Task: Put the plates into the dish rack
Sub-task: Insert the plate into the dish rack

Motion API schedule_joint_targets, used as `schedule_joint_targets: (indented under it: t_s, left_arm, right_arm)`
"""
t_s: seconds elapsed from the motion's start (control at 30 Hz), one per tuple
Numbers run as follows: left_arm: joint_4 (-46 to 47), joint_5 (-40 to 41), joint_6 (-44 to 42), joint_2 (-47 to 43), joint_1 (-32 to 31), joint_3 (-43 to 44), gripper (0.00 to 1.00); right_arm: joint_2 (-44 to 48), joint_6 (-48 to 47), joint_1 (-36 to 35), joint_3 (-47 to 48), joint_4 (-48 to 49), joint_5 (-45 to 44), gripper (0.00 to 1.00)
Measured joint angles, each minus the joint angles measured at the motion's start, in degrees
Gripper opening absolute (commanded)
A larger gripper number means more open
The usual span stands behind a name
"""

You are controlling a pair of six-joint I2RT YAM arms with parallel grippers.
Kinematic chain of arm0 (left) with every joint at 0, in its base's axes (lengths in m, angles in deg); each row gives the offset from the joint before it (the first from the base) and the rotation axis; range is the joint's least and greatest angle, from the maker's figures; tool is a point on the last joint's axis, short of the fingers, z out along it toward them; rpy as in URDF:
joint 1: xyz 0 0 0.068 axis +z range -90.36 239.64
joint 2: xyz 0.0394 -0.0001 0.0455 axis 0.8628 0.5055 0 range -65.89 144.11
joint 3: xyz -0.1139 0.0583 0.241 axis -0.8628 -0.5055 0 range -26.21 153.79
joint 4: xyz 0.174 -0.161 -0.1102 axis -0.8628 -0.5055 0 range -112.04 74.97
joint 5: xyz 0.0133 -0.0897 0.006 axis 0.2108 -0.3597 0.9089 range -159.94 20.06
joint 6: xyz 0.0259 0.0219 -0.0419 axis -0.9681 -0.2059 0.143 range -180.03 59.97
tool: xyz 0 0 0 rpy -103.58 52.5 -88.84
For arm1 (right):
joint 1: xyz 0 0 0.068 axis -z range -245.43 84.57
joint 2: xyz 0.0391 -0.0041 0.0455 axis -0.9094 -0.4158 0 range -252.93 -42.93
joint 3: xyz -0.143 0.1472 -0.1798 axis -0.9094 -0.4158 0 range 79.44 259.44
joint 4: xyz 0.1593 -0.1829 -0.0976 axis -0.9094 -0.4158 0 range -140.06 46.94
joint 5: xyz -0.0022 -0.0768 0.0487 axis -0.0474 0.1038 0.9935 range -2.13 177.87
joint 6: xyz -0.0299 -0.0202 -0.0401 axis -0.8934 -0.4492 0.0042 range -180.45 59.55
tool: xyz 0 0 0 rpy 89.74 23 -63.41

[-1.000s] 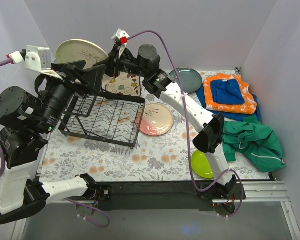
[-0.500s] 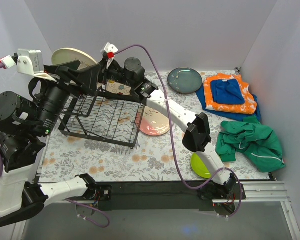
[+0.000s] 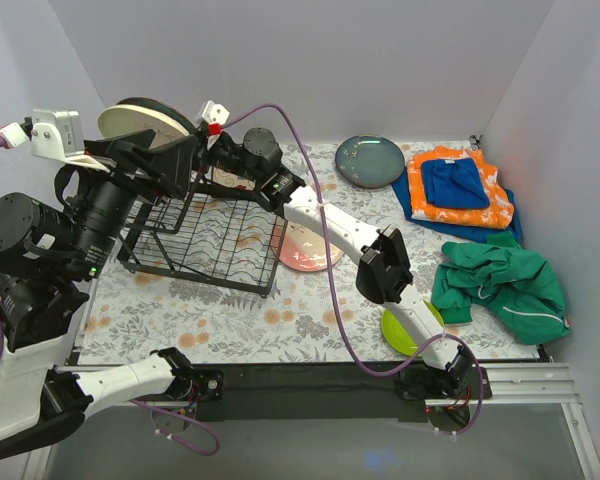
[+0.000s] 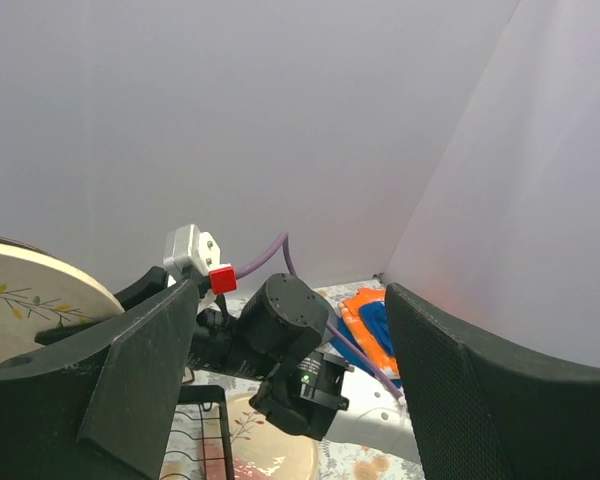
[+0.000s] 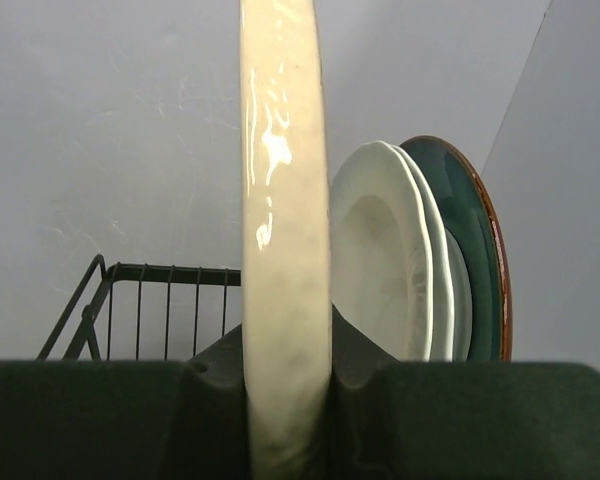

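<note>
My right gripper (image 5: 285, 350) is shut on the rim of the cream plate (image 5: 283, 200), held upright and edge-on. In the top view this plate (image 3: 140, 117) is above the far left end of the black wire dish rack (image 3: 215, 245). Beside it in the right wrist view stand two white plates (image 5: 390, 260) and a dark green plate (image 5: 480, 250). My left gripper (image 3: 155, 150) is open and empty, raised over the rack's left side. A pink-cream plate (image 3: 308, 250) lies right of the rack, a dark blue-grey plate (image 3: 372, 160) at the back, and a lime green plate (image 3: 408, 330) partly under the right arm.
Folded orange and blue towels (image 3: 458, 190) and a green garment (image 3: 505, 280) lie at the right. The right arm (image 3: 340, 225) stretches across the rack's right end. The enclosure's walls stand close behind and left of the rack.
My right arm has swung left with the cream plate, which turned a little further from the camera. My left gripper shifted slightly and stays open.
</note>
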Motion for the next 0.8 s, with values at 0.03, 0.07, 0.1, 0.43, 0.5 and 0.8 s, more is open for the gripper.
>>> schedule_joint_targets:
  t_s: [0.03, 0.07, 0.1, 0.43, 0.5, 0.8]
  left_arm:
    - [0.0, 0.0, 0.0, 0.0, 0.0, 0.0, 0.74]
    - [0.0, 0.1, 0.0, -0.1, 0.0, -0.1, 0.74]
    - [0.0, 0.2, 0.0, -0.2, 0.0, -0.1, 0.74]
    - [0.0, 0.2, 0.0, -0.5, 0.0, -0.2, 0.75]
    - [0.0, 0.2, 0.0, -0.6, 0.0, -0.3, 0.75]
    - [0.5, 0.2, 0.0, -0.5, 0.0, -0.9, 0.75]
  right_arm:
    - [-0.3, -0.4, 0.0, 0.0, 0.4, 0.0, 0.01]
    - [-0.6, -1.1, 0.0, 0.0, 0.5, 0.0, 0.01]
    - [-0.8, -1.4, 0.0, 0.0, 0.7, 0.0, 0.01]
    - [-1.9, -3.0, 0.4, 0.0, 2.1, 0.8, 0.01]
    - [-1.9, -3.0, 0.6, 0.0, 2.4, 1.0, 0.01]
    - [-1.9, -3.2, 1.5, 0.0, 2.9, 1.7, 0.01]
